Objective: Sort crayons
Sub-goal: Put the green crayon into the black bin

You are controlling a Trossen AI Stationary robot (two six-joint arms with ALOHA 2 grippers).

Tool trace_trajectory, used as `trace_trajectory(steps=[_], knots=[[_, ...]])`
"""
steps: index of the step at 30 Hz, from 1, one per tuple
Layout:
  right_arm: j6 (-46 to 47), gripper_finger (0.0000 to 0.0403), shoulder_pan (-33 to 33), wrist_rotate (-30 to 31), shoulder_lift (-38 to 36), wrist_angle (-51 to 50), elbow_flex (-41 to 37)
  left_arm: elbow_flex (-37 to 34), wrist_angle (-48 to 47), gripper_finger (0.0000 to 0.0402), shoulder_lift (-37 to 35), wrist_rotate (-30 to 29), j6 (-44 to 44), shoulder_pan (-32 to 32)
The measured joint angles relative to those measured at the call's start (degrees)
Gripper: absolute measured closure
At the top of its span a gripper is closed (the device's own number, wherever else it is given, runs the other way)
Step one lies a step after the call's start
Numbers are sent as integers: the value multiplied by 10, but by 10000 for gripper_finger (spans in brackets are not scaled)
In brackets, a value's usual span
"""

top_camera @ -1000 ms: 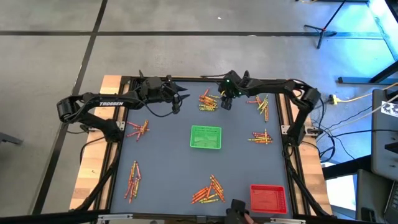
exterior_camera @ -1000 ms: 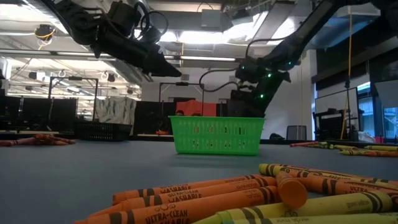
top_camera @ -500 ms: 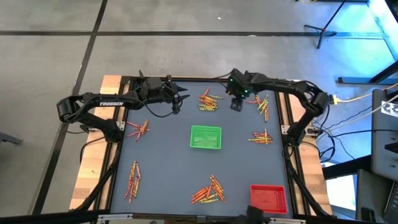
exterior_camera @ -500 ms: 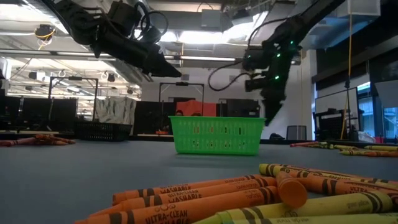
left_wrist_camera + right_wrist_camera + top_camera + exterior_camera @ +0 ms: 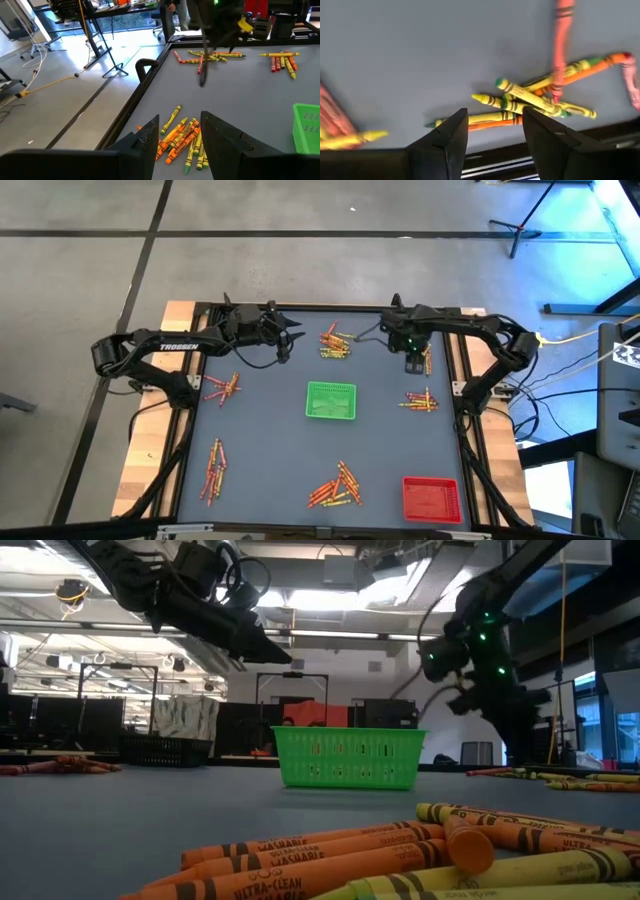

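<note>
Right pincer [image 5: 415, 363] is hanging over the crayon pile at the far right corner of the bench [image 5: 260, 430], fingers apart with nothing between them. In its wrist view you can see the two dark fingers [image 5: 445, 142] spread, with a loose tangle of yellow and orange crayons [image 5: 535, 100] on the grey surface past them. The right arm reaches in from the right rail, elbow bent out toward the bench's right edge, wrist angled downward. In the low view it shows up high on the right with green lights on it.

Left pincer [image 5: 285, 340] sits near the far edge left of center, raised off the surface, fingers also apart and empty. That arm is stretched along the far side from the left rail. Its wrist camera looks past the fingers [image 5: 220, 137] at an orange and yellow crayon heap [image 5: 182, 137].

Crayons are scattered in little piles all over: one at the far middle [image 5: 335, 343], one on the left [image 5: 222, 387], near left [image 5: 214, 470], near middle [image 5: 337, 486], right side [image 5: 420, 400]. The green basket [image 5: 331, 401] sits in the middle and the red tray [image 5: 431, 500] at the near right corner.
</note>
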Motion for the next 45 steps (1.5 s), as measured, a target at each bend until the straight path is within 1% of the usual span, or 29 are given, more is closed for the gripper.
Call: trace_trajectory(steps=[4,7,12,17,20,26,36,38,42,45], knots=[[-69,217,0,26,0,42,-43,0,0,274,0,0,0,0],[-93,217,0,53,0,80,-60,0,0,274,0,0,1,0],[-107,217,0,54,0,111,-65,0,0,274,0,0,1,0],[-120,221,0,50,0,121,-65,0,0,274,0,0,1,0],[-126,244,0,50,2,133,-65,0,0,274,0,0,1,0],[-146,309,-4,52,21,131,-70,0,0,274,0,0,1,0],[-170,388,-4,79,25,144,-72,0,0,274,0,0,1,0],[-172,394,-4,86,25,143,-72,0,0,274,0,0,1,0],[-171,387,-4,95,24,138,-70,0,0,274,0,0,1,0],[-160,395,-3,96,24,116,-48,0,0,274,0,0,1,0]])
